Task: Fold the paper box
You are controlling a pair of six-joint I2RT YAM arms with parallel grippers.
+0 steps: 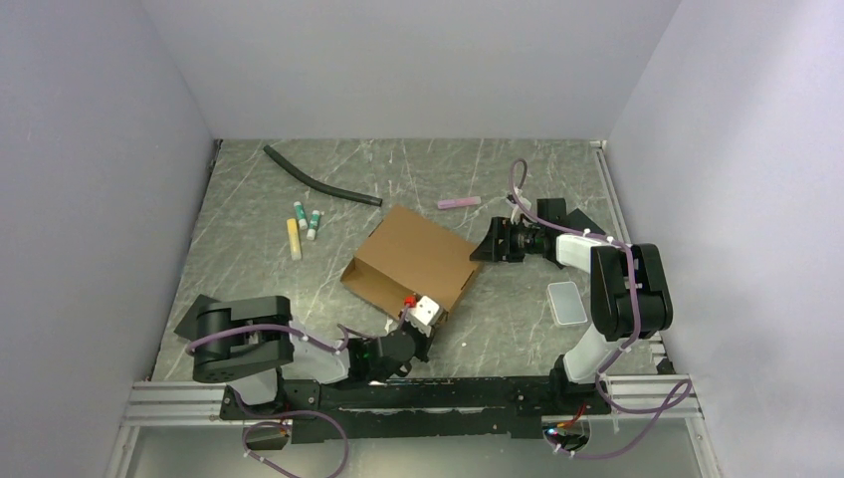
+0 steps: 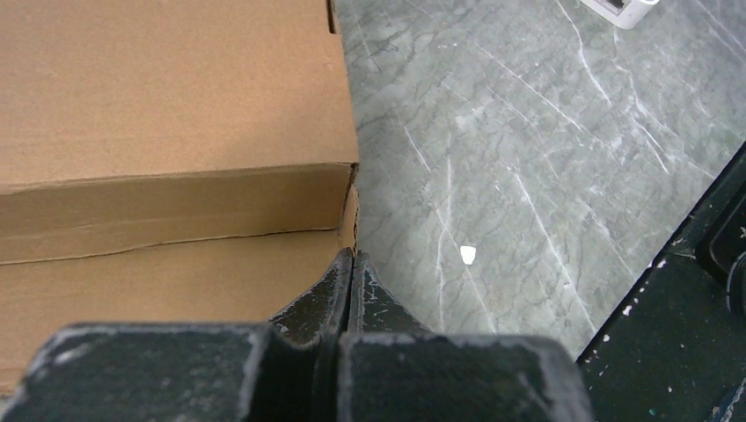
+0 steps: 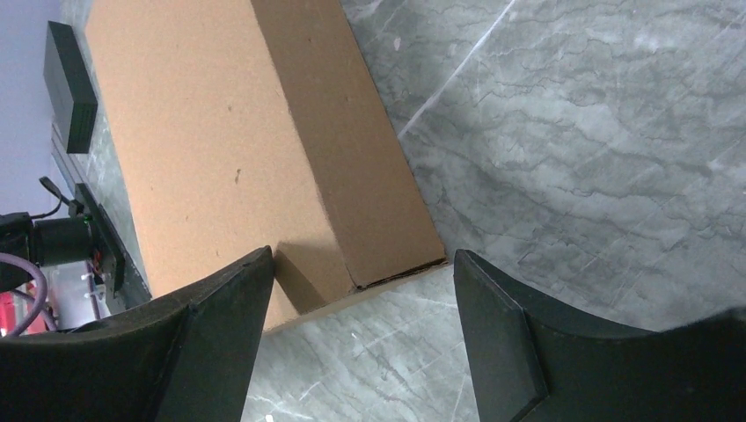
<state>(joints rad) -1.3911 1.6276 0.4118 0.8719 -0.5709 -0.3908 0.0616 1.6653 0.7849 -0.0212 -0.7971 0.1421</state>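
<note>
- Your left tool (image 2: pixel 352 264) is sitting closed, its tips touching the near corner of the paper box (image 2: pixel 167 97).
- Your right tool (image 3: pixel 361 261) is gaping open around the right corner, gripping nothing.
- The paper box is lying mid-way across the surface (image 1: pixel 508 324) and looking nearly folded, so you are likely seating the last side.
- The next move is calling for a bracing right grip, then a gentle push.

place: robotics lab test cell | enclosure: plain pale walls (image 1: pixel 398 60) on three sides of a grey marble-pattern table (image 1: pixel 557 189) | rig: left arm (image 1: pixel 249 344) and right arm (image 1: pixel 622 289) mounted on an aluminium rail (image 1: pixel 169 403) at the near edge | wiring: purple cables (image 1: pixel 517 177) looping off both arms
</note>
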